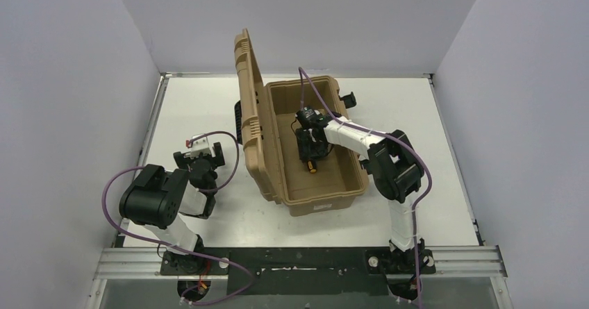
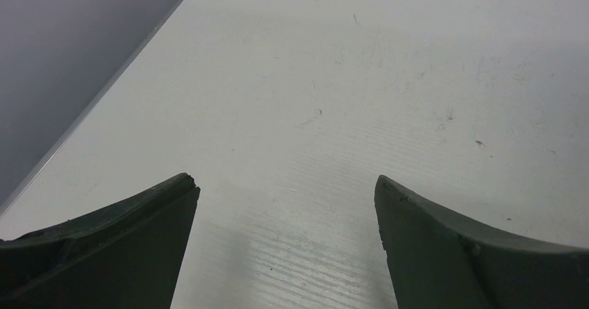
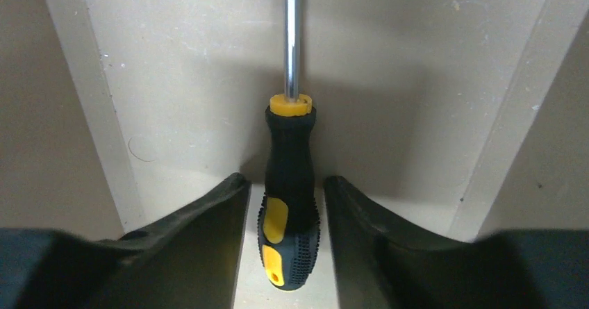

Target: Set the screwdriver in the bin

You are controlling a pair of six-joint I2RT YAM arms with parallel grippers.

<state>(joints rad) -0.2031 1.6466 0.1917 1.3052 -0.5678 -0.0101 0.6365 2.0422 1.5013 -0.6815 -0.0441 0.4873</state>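
screwdriver (image 3: 290, 205) lies on bin (image 1: 326, 201) floor, so placing looks done. right fingers (image 3: 201, 246) flank handle, slim gaps both sides: released. left fingers (image 2: 125, 246) spread above counter (image 2: 333, 80). remaining: lift right arm out.

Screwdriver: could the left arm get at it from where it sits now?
Probably not. The screwdriver lies inside the bin, flanked by the right gripper, and the bin's raised lid stands between it and the left gripper, which hangs open over bare table.
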